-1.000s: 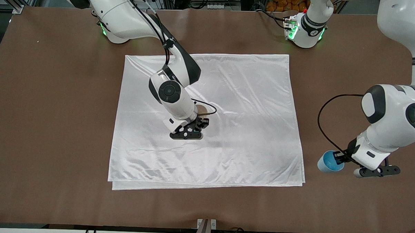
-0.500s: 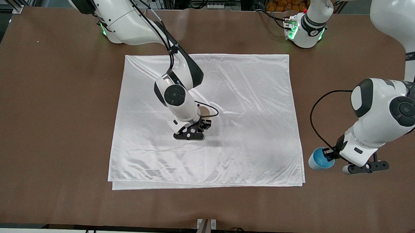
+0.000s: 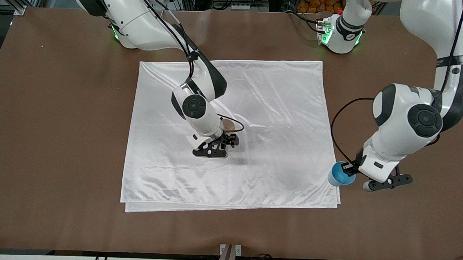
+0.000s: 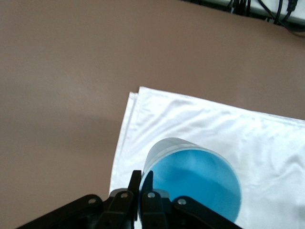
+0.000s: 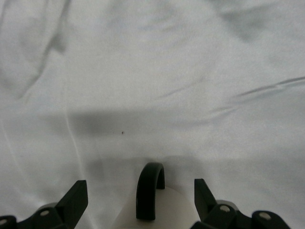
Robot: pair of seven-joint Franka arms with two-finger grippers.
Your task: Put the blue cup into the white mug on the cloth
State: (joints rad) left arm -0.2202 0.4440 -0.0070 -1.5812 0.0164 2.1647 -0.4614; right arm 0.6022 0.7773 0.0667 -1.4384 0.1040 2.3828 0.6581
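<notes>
Front view: right gripper (image 3: pixel 224 142) spread wide over white mug (image 5: pixel 157 214) mid-cloth (image 3: pixel 278 108), its arm hiding most of mug, while left gripper (image 3: pixel 349 173) pinches blue cup (image 3: pixel 339 177) rim over cloth's corner edge.

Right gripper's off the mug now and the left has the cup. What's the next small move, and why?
Probably lift the right gripper clear of the mug: its jaws stand open either side of the handle, covering the mug on the cloth. The left gripper, shut on the cup, is just over the cloth's edge.
</notes>
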